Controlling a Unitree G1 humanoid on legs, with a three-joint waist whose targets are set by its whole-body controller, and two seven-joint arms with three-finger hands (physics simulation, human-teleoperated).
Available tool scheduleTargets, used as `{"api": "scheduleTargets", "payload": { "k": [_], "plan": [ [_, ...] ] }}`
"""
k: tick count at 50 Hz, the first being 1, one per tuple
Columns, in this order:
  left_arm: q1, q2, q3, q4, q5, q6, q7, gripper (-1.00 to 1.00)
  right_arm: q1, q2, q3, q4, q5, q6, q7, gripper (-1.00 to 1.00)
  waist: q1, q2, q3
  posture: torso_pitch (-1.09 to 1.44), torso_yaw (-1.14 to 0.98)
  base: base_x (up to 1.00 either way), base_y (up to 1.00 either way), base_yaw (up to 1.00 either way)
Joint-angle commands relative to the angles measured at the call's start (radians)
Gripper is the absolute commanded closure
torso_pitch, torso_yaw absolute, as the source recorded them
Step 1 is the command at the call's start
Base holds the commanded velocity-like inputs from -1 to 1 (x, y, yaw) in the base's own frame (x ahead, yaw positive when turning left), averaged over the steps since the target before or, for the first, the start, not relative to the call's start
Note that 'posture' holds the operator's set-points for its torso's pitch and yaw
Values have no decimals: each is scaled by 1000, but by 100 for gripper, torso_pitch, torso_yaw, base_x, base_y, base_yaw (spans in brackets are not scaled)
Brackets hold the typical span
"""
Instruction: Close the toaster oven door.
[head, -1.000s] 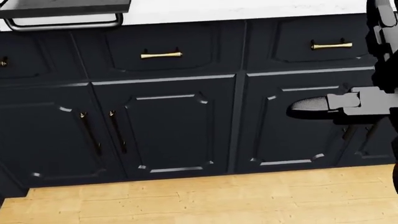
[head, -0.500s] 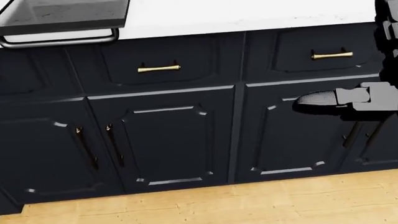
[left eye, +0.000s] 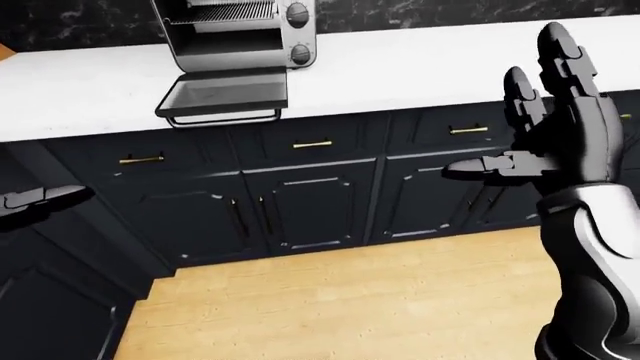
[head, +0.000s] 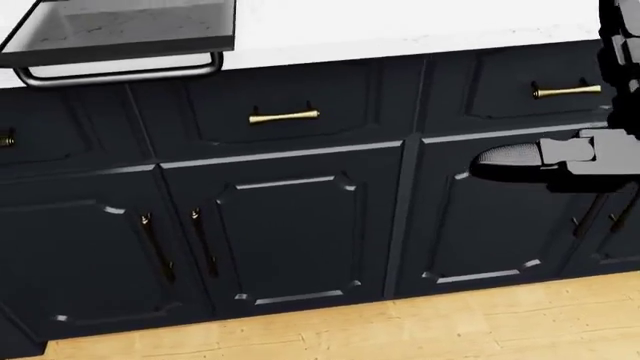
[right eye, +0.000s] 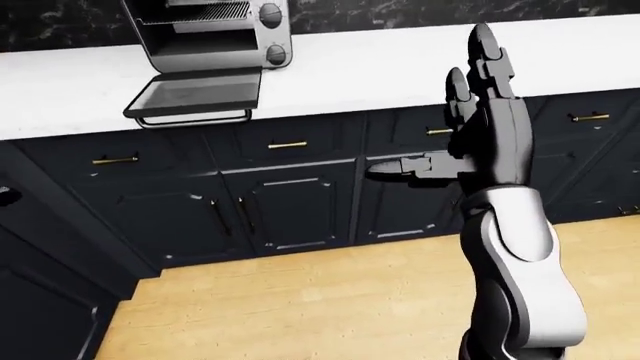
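Up at the counter's (left eye: 420, 64) near edge, toward its left end in the left-eye view, the toaster oven (left eye: 240, 34) stands with its door (left eye: 225, 91) dropped flat, the door's handle (left eye: 222, 120) hanging out past the counter edge above the dark cabinets (left eye: 300, 202). The task's thing is well apart from both my hands.

My right hand (left eye: 545, 127) is raised at the right of that view, fingers (left eye: 560, 52) spread and pointing up, thumb stuck out sideways to the left. It is wide open and has hold of nothing. My left hand (left eye: 35, 201) shows only as a fingertip sliver at the left edge, low beside the cabinets; I cannot tell how far open it is, though nothing seems to be in it.

I judge the closing not begun: the door lies fully down and I am not yet within reach of it.

What could go wrong from here, as I see it:
- Coming in low, my right hand may knock a brass drawer pull (left eye: 312, 144) or the counter edge before it gets under the door.
- Pushing up on one corner of the handle could let my fingers slip off, and the door would fall open again.
- Lifting with too much force might shove the whole oven away along the counter instead of swinging the door shut.
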Motion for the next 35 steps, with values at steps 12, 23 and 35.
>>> {"api": "scheduleTargets", "payload": {
  "k": [12, 23, 35],
  "plan": [
    [-24, 37, 36, -41, -1, -30, 10, -100, -29, -8, 6, -47, 8, -37, 7, -100, 10, 91, -5, 0, 0, 2, 19, 0],
    [-27, 41, 36, -45, -1, -30, 10, -100, -37, -11, 3, -57, 14, -20, 0, -100, 4, 6, -10, 0, 0, 1, 17, 0],
    [-24, 42, 42, -53, -2, -27, 7, -100, -34, -12, 2, -52, 15, -28, 2, -100, 11, 100, -10, 0, 0, 2, 15, 0]
  ]
}}
